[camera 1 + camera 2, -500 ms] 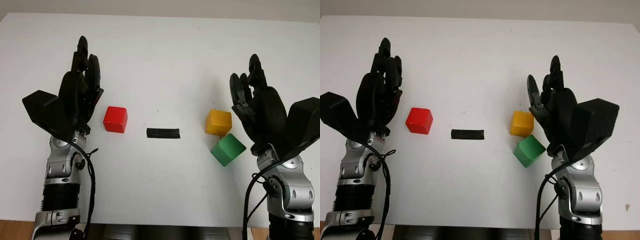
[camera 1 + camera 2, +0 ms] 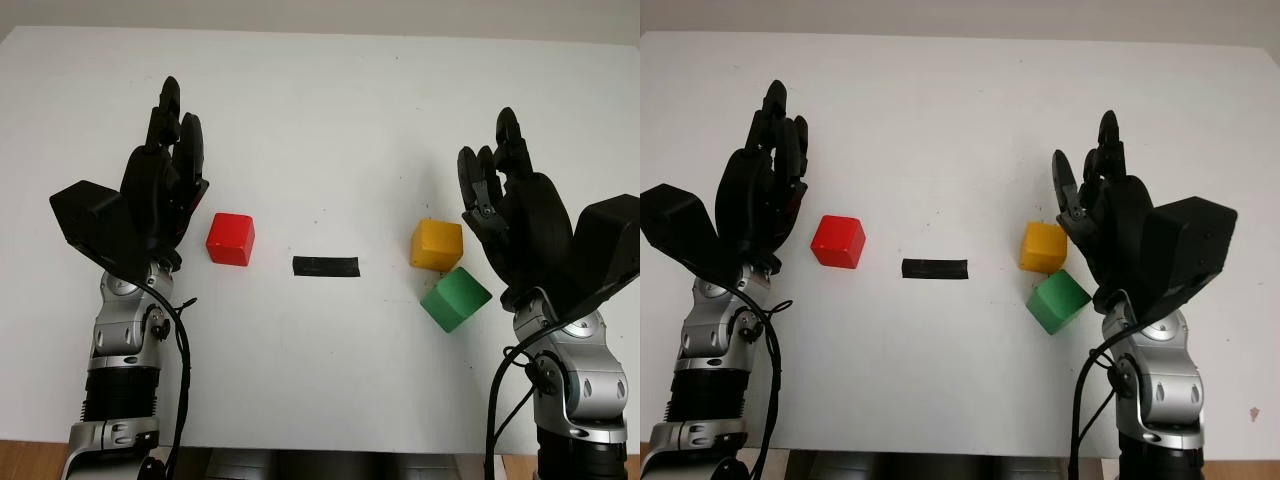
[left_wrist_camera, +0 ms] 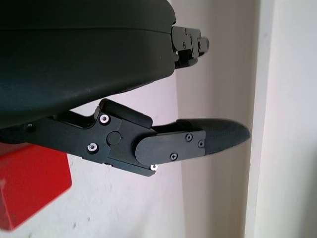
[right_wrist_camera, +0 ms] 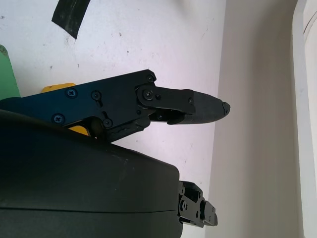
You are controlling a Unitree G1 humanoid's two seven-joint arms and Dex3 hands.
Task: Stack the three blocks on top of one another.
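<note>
Both hands are open and empty, left hand (image 2: 165,185) beside the red block (image 2: 231,239), right hand (image 2: 510,215) partly hiding the yellow block (image 2: 437,245) from its wrist camera, green block (image 2: 455,298) touching it.

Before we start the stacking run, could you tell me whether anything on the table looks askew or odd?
Only slightly: the green block sits turned at an angle, touching a corner of the yellow block. The red block and black tape strip look normal.
</note>
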